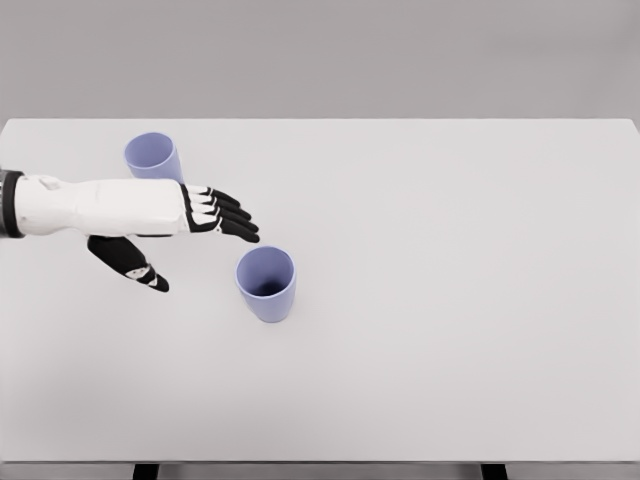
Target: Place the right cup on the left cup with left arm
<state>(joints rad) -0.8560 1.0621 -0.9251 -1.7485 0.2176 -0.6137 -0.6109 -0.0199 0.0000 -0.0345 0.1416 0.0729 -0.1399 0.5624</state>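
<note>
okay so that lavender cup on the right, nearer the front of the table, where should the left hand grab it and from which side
Grip the upright lavender plastic cup around its side wall, below the open rim, coming in from its left. It stands upright with smooth, slightly tapered walls and no handle, and the open left hand already hovers just to its upper left, thumb apart from the fingers.

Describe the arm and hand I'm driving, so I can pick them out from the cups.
Only the left arm shows: a smooth white forearm shell with a dark band near the picture's left edge. The left hand is black with white segments on the fingers and thumb. No cables or markings visible. The right arm is out of view.
</note>
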